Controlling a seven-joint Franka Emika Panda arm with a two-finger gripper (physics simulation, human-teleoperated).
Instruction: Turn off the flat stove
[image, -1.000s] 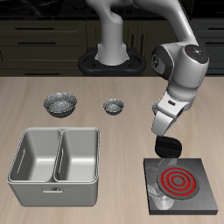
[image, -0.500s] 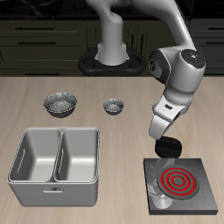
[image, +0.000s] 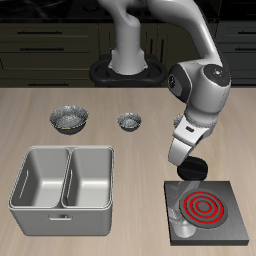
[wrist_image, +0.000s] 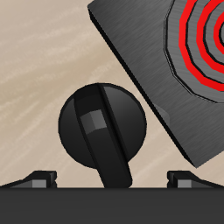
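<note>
The flat stove (image: 207, 208) is a dark square slab near the table's front edge, and its burner rings glow red. It also shows in the wrist view (wrist_image: 166, 61). A black round knob (wrist_image: 99, 127) with a raised bar sits on the table just off the stove's corner, and shows in the exterior view (image: 194, 167) at the stove's back corner. My gripper (image: 184, 160) hangs just above the knob, open and empty. In the wrist view the gripper (wrist_image: 112, 179) has its fingertips (wrist_image: 39, 179) wide apart, on either side of the knob.
A grey double-basin tray (image: 20, 190) stands near the front edge, away from the stove. Two small metal bowls (image: 68, 119) (image: 129, 121) sit farther back. The robot's base (image: 128, 70) is at the table's back.
The arm has leaned a little lower and the gripper has come down slightly over the knob. The burner rings stay red.
</note>
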